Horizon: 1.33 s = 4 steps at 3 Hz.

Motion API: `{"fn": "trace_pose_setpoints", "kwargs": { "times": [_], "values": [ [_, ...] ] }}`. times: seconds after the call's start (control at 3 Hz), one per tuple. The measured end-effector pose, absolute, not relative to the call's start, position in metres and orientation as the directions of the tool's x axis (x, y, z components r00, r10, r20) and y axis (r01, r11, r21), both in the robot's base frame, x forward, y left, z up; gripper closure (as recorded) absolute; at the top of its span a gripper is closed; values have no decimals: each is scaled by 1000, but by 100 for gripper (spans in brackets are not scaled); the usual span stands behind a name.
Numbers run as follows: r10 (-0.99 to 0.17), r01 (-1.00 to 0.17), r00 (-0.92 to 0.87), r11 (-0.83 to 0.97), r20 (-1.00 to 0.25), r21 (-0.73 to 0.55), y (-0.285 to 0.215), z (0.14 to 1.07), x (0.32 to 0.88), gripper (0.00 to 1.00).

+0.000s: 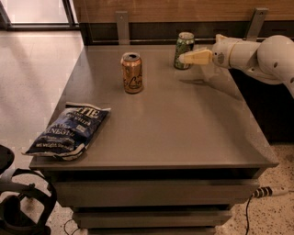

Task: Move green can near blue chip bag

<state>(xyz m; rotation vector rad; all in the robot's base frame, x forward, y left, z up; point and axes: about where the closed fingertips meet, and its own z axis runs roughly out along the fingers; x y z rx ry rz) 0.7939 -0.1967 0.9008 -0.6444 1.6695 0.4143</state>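
Single cam, sitting high above the table's [183, 133] near edge and tilting down, facing the wood wall [183, 9] at 12 o'clock. It's framing the whole tabletop at mid range, with floor [32, 69] showing at 9 o'clock. The gripper [183, 58] is sitting at 1 o'clock, beside the green can [184, 48]; the blue chip bag [69, 131] is lying at 8 o'clock.

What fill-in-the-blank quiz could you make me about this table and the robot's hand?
The gripper is beside the green can, which stands ____.
The table holds ____ cans.
The orange-gold can stands closer to the blue chip bag than the ____ can does.
Missing words: upright, two, green.
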Motion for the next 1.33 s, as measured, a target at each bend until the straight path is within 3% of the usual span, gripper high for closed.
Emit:
{"fn": "trace_pose_setpoints", "kwargs": {
  "times": [1.33],
  "values": [
    [-93, -659, -86, 752, -992, -13, -168, 889, 834, 0]
  ]
}}
